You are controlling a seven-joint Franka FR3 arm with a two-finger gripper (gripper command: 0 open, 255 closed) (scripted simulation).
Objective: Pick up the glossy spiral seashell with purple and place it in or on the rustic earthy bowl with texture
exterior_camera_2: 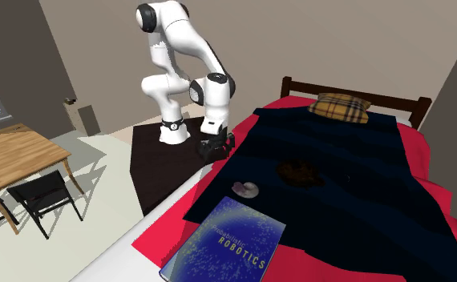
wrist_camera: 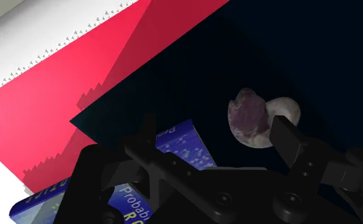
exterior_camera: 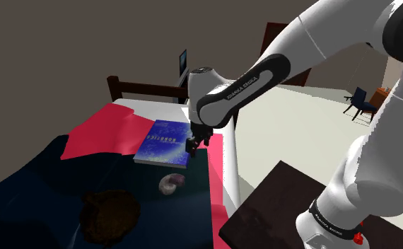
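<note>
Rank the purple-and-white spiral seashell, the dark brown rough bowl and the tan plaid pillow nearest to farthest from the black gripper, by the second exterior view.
1. The seashell, on the dark blanket, at its edge beside the gripper.
2. The bowl, mid-blanket, beyond the seashell.
3. The pillow, against the headboard.

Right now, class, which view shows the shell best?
The wrist view: the shell is nearest, its purple patch and pale rim clear against the dark blanket. The shoulder view shows the shell dim; the second exterior view shows it as a pale speck.
</note>
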